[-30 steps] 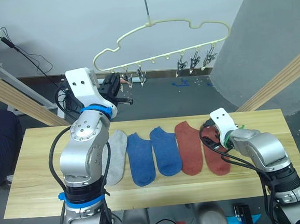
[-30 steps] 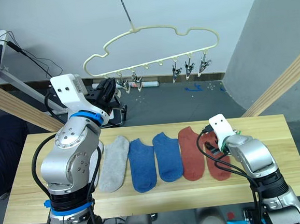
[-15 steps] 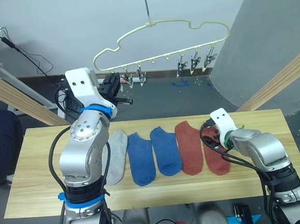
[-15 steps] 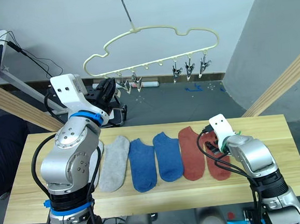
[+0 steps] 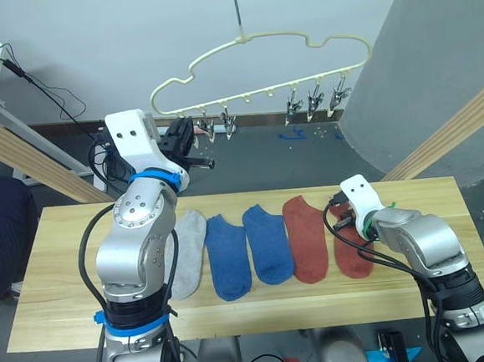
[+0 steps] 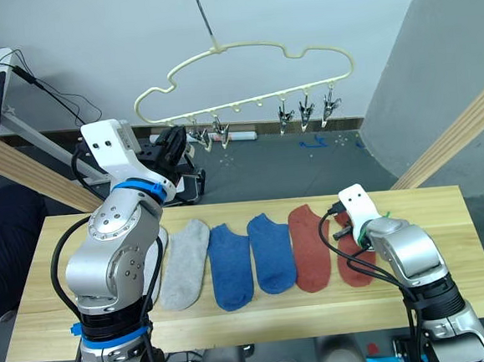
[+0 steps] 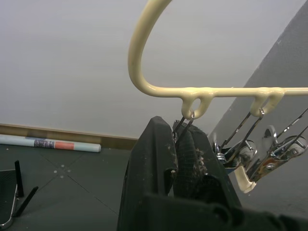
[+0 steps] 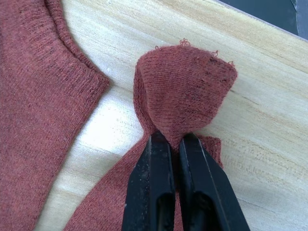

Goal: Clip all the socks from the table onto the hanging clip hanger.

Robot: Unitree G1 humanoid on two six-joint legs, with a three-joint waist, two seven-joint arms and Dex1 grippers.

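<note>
Fabric of the outermost rust red sock (image 8: pixel 185 91) now bunches up from the table (image 5: pixel 65 270), pinched in the right gripper (image 8: pixel 174 144). Left gripper (image 7: pixel 180 149) stays raised, fingers clenched at a clip beneath the clip hanger (image 5: pixel 257 58). Left of the right gripper lie five more socks (image 5: pixel 247 248).

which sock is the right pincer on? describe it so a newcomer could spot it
On the pale wood table, six socks lie in a row: two grey, two blue, two rust red. It is the rust red sock at the row's right end, beside the other red sock. Unlike that flat one, its top end is bunched up, pinched in the right pincer.
</note>
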